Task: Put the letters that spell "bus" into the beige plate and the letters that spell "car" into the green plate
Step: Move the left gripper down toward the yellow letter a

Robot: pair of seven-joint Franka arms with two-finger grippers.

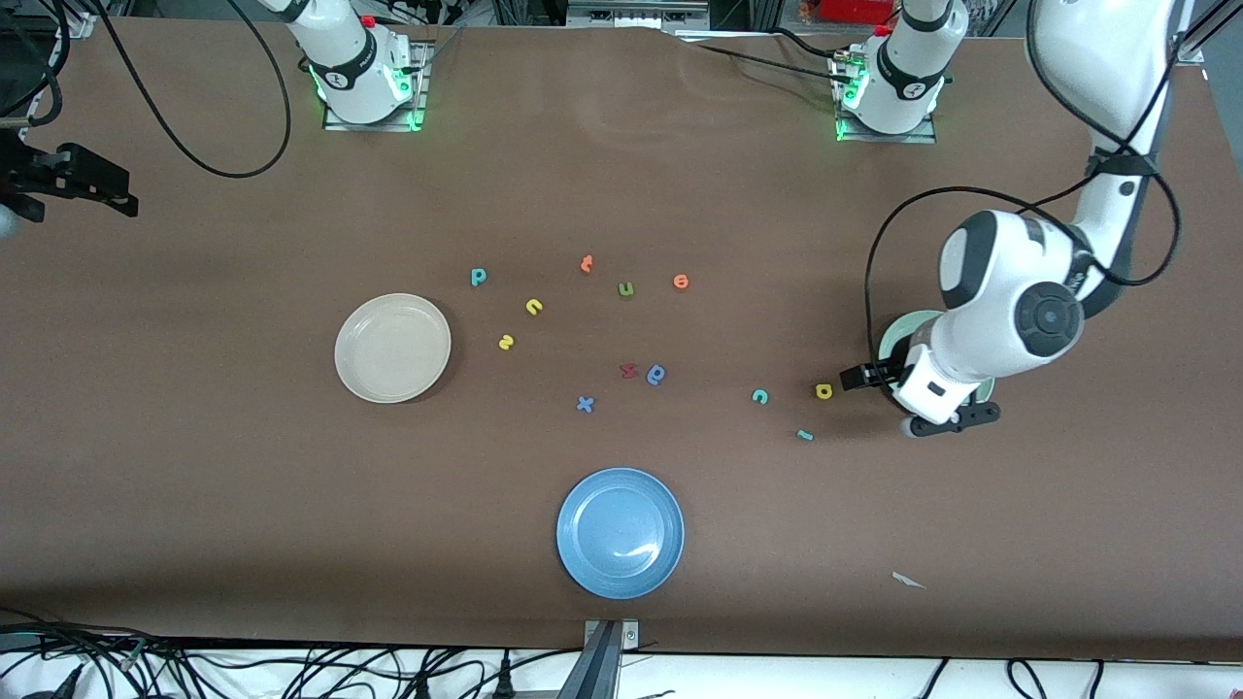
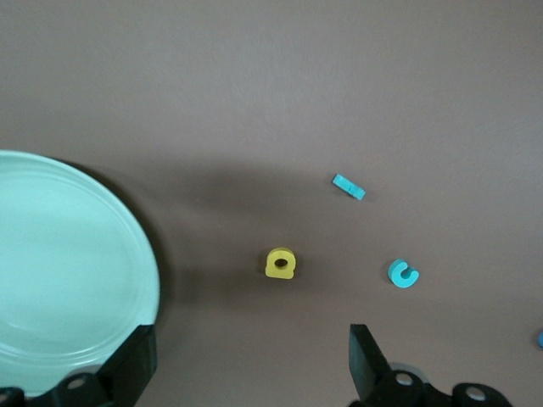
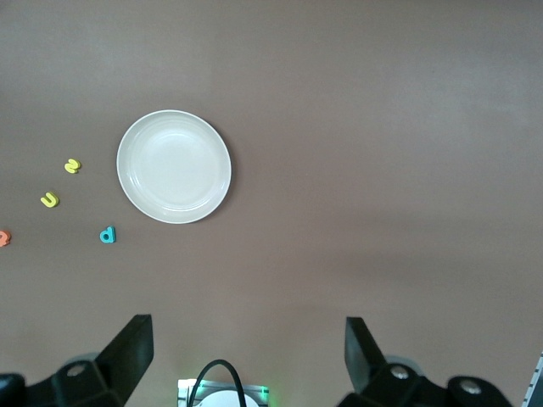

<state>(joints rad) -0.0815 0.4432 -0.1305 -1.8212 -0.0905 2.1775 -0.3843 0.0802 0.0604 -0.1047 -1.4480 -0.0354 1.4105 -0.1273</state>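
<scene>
The beige plate (image 1: 392, 348) (image 3: 174, 167) lies toward the right arm's end. Beside it lie the teal b (image 1: 478, 278) (image 3: 107, 236), yellow u (image 1: 533, 307) (image 3: 50, 200) and yellow s (image 1: 506, 342) (image 3: 72, 166). The green plate (image 1: 895, 335) (image 2: 68, 271) is partly hidden under the left arm. Next to it lie the yellow a (image 1: 823, 391) (image 2: 280, 264), teal c (image 1: 759, 396) (image 2: 403, 273) and teal r (image 1: 804, 435) (image 2: 349, 186). My left gripper (image 1: 872, 377) (image 2: 250, 373) hangs open between plate and yellow a. My right gripper (image 1: 97, 189) (image 3: 250, 356) waits open, high up.
A blue plate (image 1: 620, 532) sits near the front edge. Mid-table lie an orange looped letter, green u (image 1: 626, 288), orange e (image 1: 681, 282), red z (image 1: 628, 370), a blue round letter (image 1: 656, 375) and a blue x (image 1: 585, 404). A paper scrap (image 1: 908, 580) lies nearer the camera.
</scene>
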